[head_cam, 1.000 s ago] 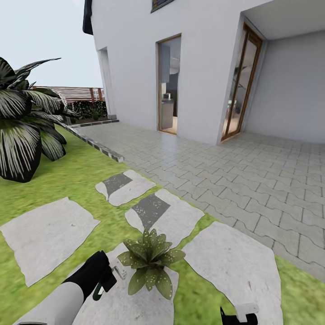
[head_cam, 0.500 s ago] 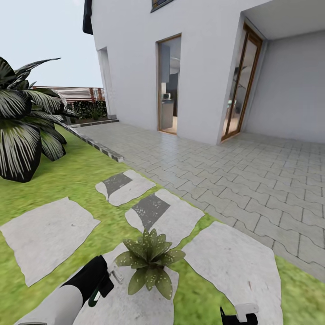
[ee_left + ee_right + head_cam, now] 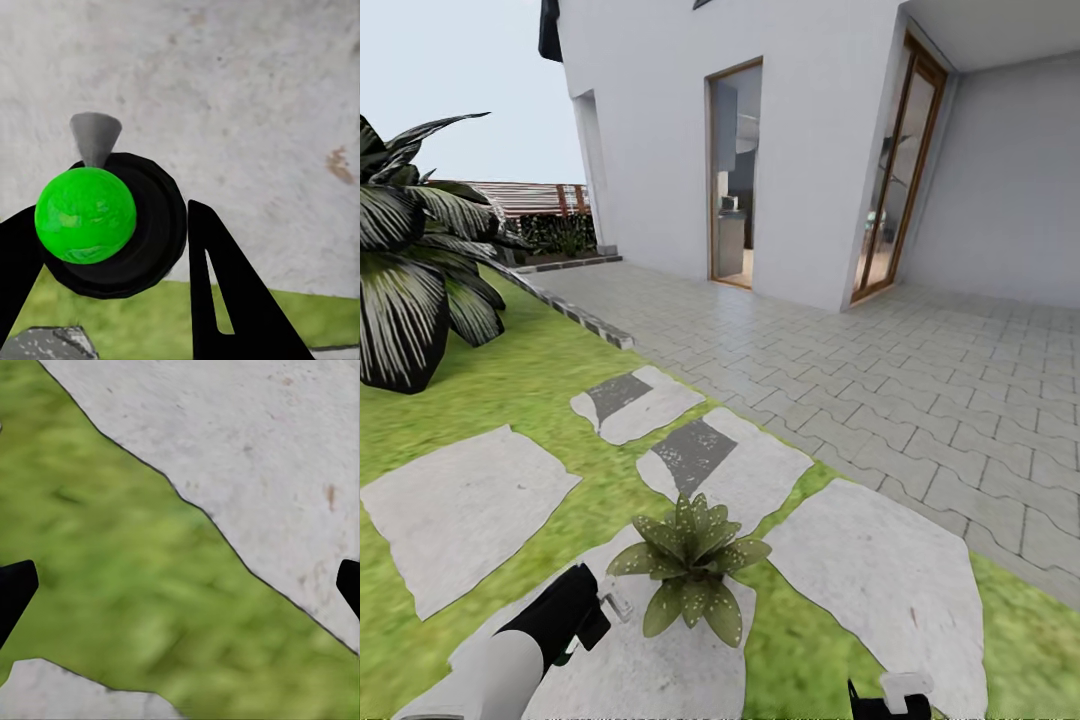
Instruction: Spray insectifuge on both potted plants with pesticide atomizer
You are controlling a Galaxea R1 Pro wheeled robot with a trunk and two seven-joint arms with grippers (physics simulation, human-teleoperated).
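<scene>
The left arm is stretched forward and low at the near left, its gripper clamped with black fingers on the black and bright green pesticide atomizer, held just left of the small spotted-leaf potted plant on a pale stepping stone. The right gripper is held spread over grass.
</scene>
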